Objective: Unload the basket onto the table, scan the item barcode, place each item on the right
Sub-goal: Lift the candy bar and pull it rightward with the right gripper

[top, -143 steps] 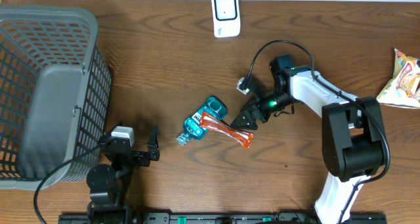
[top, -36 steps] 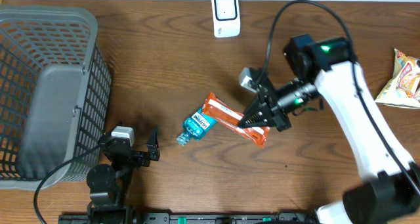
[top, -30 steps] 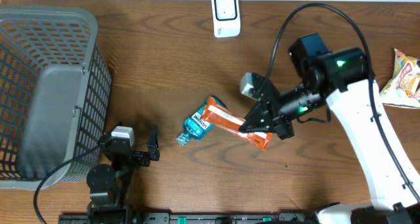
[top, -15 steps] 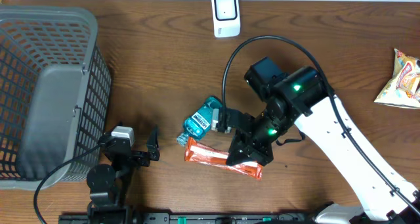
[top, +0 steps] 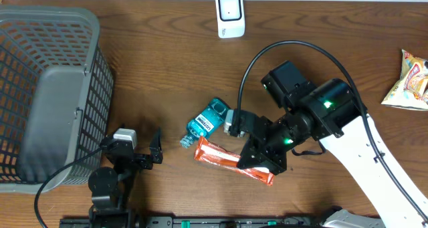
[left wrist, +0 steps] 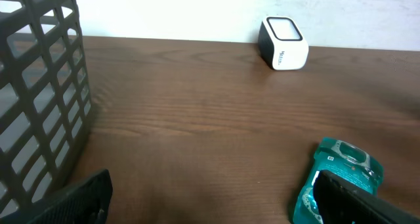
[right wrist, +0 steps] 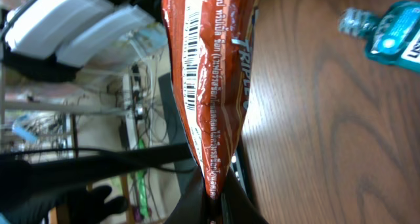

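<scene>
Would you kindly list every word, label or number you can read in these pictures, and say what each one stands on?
"TRIPLE", on the orange foil snack packet; the wording after it is hidden.
Digits beside its barcode: too small to read.
"LISTERINE", faintly, on the label of the teal plastic mouthwash bottle.
Print on the side of the white box-shaped scanner: blurred.
Print on the crinkled yellow-and-white snack bag: too small.

The white-shelled right arm (top: 374,148) has black joints, a lit green lamp (top: 327,104) and a looping black cable (top: 267,51); the compact black left arm (top: 107,181) bears a pale grey block (top: 124,135).
</scene>
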Controlling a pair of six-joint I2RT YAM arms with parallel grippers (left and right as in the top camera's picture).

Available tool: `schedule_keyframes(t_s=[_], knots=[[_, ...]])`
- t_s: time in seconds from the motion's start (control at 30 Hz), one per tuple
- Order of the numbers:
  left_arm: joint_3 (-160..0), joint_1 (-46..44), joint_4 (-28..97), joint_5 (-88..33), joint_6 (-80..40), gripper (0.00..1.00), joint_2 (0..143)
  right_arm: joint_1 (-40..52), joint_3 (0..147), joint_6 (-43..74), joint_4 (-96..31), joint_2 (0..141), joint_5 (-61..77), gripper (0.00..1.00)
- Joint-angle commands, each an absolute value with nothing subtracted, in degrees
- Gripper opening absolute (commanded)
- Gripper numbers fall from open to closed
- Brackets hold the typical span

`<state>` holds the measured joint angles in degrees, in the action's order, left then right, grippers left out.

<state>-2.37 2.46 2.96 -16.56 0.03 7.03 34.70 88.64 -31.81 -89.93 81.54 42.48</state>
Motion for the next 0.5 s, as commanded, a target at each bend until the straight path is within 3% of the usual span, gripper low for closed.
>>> schedule_keyframes(t_s=[0.0,0.47], knots=[[-0.82,2.44,3.75,-16.88,0.38,0.98,6.94,35.05,88.42,-24.14,-87.68,80.27,43.68,0.02],[-0.82,2.44,3.75,-16.88,0.38,0.98,6.94,35.05,88.42,-18.68,-84.42,76.27,45.28,0.02]])
